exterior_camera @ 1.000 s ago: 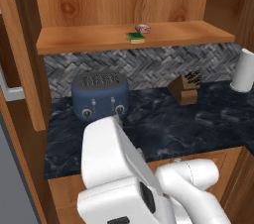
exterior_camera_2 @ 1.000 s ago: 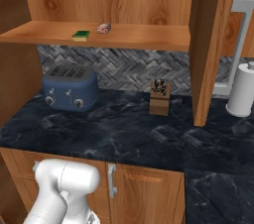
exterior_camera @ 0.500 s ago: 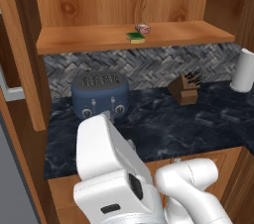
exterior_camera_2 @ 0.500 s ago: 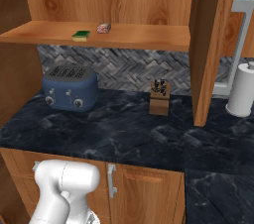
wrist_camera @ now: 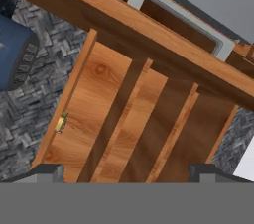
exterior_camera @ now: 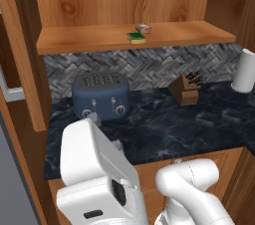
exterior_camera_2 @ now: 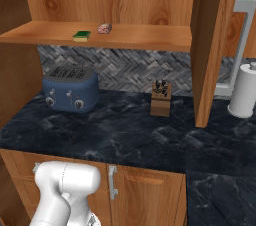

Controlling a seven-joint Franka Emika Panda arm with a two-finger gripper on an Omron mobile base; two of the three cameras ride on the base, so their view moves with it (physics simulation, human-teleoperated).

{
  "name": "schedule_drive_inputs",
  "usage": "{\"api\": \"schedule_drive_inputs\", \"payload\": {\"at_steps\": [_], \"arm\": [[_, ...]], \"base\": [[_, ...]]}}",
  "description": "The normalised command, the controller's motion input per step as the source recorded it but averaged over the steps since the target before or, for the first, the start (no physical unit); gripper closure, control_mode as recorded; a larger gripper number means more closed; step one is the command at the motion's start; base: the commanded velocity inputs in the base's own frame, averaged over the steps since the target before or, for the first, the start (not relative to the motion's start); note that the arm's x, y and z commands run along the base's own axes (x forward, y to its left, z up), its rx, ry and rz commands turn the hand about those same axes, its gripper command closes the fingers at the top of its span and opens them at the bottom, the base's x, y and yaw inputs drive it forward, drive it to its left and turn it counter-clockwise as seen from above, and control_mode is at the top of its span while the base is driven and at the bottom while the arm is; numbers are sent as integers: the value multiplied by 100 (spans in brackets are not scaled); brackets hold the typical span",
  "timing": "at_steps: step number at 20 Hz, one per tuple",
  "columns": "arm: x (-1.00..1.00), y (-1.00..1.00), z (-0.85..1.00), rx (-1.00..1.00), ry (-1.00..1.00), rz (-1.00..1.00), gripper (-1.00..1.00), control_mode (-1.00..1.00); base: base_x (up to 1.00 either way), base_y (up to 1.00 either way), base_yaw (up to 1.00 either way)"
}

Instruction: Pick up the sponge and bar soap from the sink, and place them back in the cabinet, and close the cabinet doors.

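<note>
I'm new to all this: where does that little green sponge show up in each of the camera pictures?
Left base view: the sponge lies on the cabinet shelf, upper middle, beside the bar soap.
Right base view: the sponge lies on the same shelf, upper left, left of the soap.
Hand view: a small yellow-green sliver at the shelf's edge, left of middle, is probably it.
Shared landmark: the blue toaster under the shelf.

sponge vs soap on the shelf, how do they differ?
The sponge is flat, squared, green over yellow; the soap is rounded and pinkish-red. The sponge lies nearer the shelf's front edge, the soap behind it. Both are small, side by side in the open cabinet.
</note>
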Motion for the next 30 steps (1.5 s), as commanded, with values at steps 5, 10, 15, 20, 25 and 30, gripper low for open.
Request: {"api": "schedule_drive_inputs", "payload": {"at_steps": [5, 10, 15, 20, 25, 30], "arm": [[0, 15, 0, 14, 0, 1, -100, -100], [0, 19, 0, 13, 0, 2, -100, -100], [0, 26, 0, 5, 0, 1, -100, -100], [0, 26, 0, 2, 0, 2, -100, -100], [3, 16, 0, 0, 0, 0, -100, -100], [7, 16, -1, 0, 0, 0, -100, -100]], "base": [[0, 0, 0], [0, 0, 0], [0, 0, 0], [0, 0, 0], [0, 0, 0], [0, 0, 0]]}}
